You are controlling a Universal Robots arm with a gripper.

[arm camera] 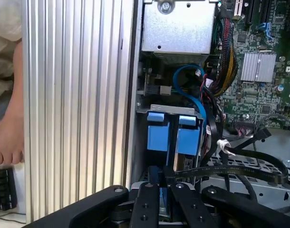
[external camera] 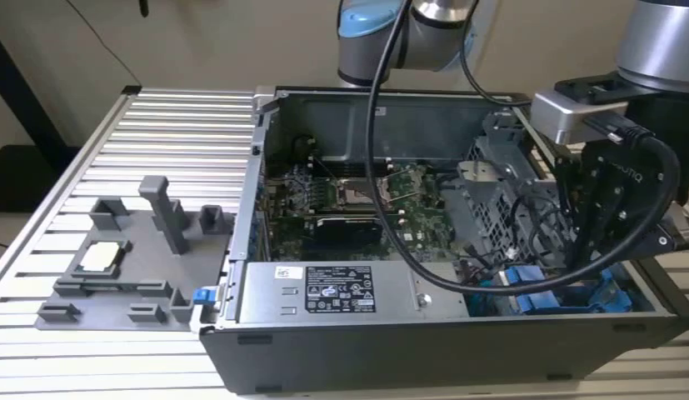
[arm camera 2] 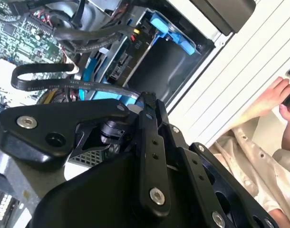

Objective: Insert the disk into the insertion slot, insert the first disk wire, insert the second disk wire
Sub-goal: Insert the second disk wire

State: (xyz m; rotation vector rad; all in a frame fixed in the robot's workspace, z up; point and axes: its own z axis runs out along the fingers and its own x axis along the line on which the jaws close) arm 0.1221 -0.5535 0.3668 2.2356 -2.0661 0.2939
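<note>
Black pincer (arm camera: 160, 190) sits closed on a flat black cable (arm camera: 230, 166); blue-framed disk (arm camera: 176, 137) lies just beyond it. Disk rests in the insertion slot (arm camera: 176, 110).

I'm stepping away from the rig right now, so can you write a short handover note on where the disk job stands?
Pincer: low at the drive bay corner of the open computer case; in both wrist views its fingers look closed around a flat black cable.
Disk: blue carrier sits in the insertion slot of the grey cage.
Wires: the flat black cable is held in the pincer; whether either disk wire is plugged cannot be told.
A person's hand rests beside the table.
</note>
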